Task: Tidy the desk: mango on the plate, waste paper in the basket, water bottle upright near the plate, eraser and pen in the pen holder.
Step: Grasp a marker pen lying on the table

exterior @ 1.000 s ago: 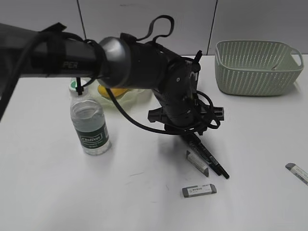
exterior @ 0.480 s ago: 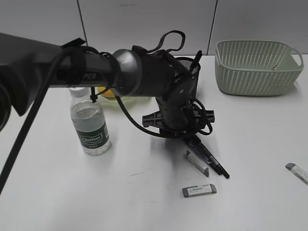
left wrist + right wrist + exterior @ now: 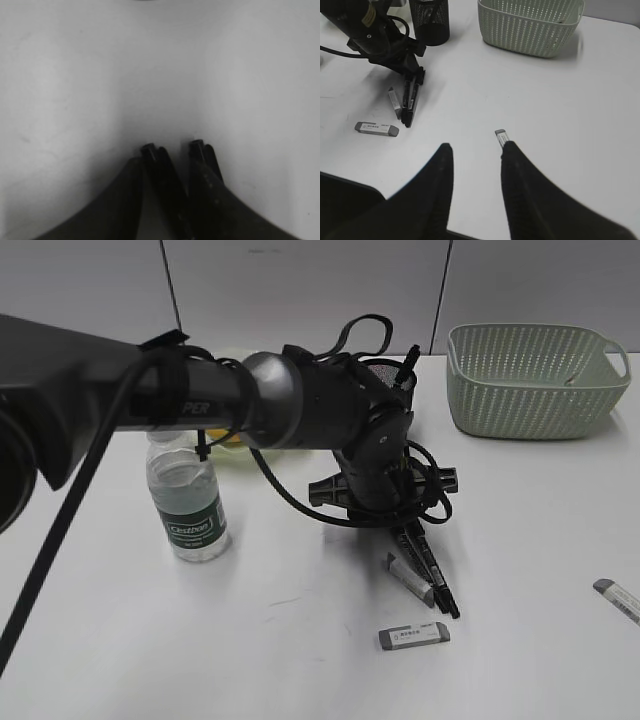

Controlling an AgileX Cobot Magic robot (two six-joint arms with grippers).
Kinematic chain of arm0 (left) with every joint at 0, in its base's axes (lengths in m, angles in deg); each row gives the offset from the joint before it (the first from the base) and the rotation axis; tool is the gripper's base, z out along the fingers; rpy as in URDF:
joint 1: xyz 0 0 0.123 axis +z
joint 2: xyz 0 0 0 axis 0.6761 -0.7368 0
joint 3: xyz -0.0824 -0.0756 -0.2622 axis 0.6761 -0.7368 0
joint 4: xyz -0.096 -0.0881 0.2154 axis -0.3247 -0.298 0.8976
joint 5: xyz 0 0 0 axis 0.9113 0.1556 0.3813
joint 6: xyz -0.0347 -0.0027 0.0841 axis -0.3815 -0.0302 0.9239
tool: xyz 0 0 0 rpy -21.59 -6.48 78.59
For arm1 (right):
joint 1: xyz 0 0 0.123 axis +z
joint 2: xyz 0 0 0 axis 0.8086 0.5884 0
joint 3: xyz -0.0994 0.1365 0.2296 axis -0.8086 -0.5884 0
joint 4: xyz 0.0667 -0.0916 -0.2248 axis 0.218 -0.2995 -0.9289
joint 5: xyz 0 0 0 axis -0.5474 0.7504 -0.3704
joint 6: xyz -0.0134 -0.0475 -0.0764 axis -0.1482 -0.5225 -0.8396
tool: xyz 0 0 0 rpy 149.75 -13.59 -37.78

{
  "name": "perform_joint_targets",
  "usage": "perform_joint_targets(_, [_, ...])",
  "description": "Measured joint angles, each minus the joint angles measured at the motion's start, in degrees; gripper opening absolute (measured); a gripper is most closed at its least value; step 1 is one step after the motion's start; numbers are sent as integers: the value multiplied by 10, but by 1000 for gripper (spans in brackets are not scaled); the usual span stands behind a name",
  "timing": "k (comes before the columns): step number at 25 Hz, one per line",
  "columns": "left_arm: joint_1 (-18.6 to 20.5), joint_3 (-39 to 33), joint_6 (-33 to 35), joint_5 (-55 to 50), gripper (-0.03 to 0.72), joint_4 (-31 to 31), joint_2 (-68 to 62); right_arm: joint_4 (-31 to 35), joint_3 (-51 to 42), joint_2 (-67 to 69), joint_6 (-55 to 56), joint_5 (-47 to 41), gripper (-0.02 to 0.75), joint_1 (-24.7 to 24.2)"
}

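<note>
My left gripper (image 3: 446,603) points down at the desk (image 3: 300,660), its black fingers a narrow gap apart and empty; a black pen lies between the tips in the left wrist view (image 3: 173,148). A grey-white eraser (image 3: 410,575) lies just in front of the fingers, and another eraser (image 3: 413,636) lies nearer. The water bottle (image 3: 190,505) stands upright. The plate (image 3: 237,453) and the mango (image 3: 222,436) are mostly hidden behind my arm. The pen holder (image 3: 392,375) holds a pen. My right gripper (image 3: 477,147) is open and empty beside a third eraser (image 3: 501,136).
The basket (image 3: 535,380) stands at the back right with a small pale thing inside; I cannot tell whether it is the waste paper. My left arm spans the middle of the desk. The third eraser (image 3: 618,598) lies at the right edge.
My left arm has come down a little toward the desk. The black pens under its fingers have swung a little to the left, closer to the eraser beside them. The erasers and the bottle have not moved.
</note>
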Motion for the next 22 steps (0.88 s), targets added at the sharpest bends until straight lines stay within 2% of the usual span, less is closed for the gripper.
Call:
perform_joint_targets(7, [0,4,-2,9,191,-2,-5,0,0,0,0,0,273,0])
perform_joint_targets(12, [0,4,-4,21,82,-2,-6,0,0,0,0,0,273,0])
perform_joint_targets(22, [0,3,-6,26,78,5,-2,0,0,0,0,0,272,0])
